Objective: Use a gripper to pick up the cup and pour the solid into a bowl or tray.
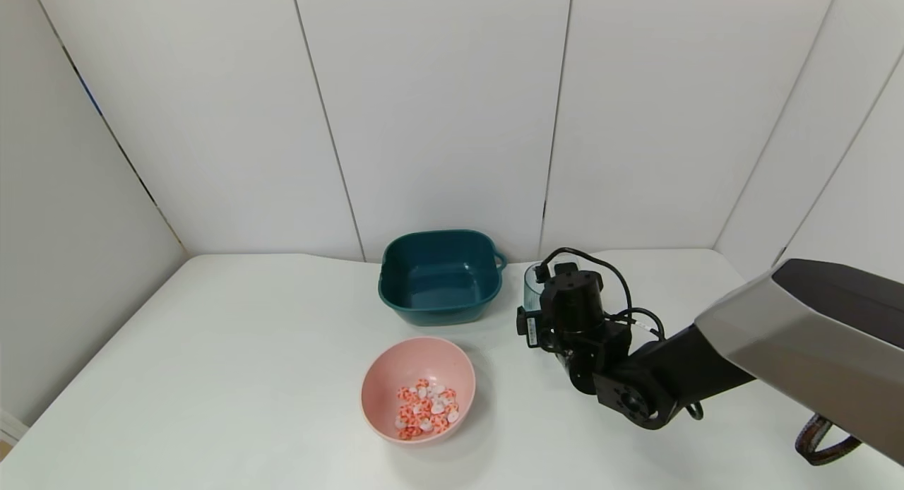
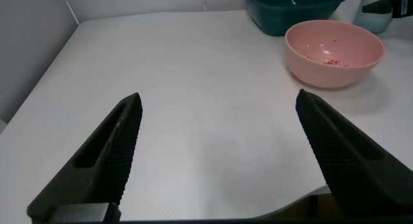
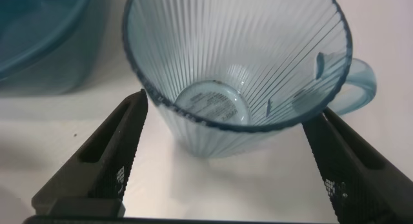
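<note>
The cup (image 3: 258,50) stands upright and empty on the table, its handle (image 3: 361,82) to one side. In the head view the cup (image 1: 531,282) is just right of the teal tub, mostly hidden behind my right wrist. My right gripper (image 3: 226,108) is open, one finger on each side of the cup's lower wall, not closed on it. The solid (image 1: 426,407) lies in the pink bowl (image 1: 395,377) at the table's front middle. My left gripper (image 2: 218,98) is open and empty, raised over the table's near left part, out of the head view.
A dark teal tub (image 1: 441,303) stands empty at the back middle, close to the cup, and also shows in the right wrist view (image 3: 39,43). White wall panels enclose the back and sides. The left wrist view shows the bowl (image 2: 322,72) far off and the table's near edge.
</note>
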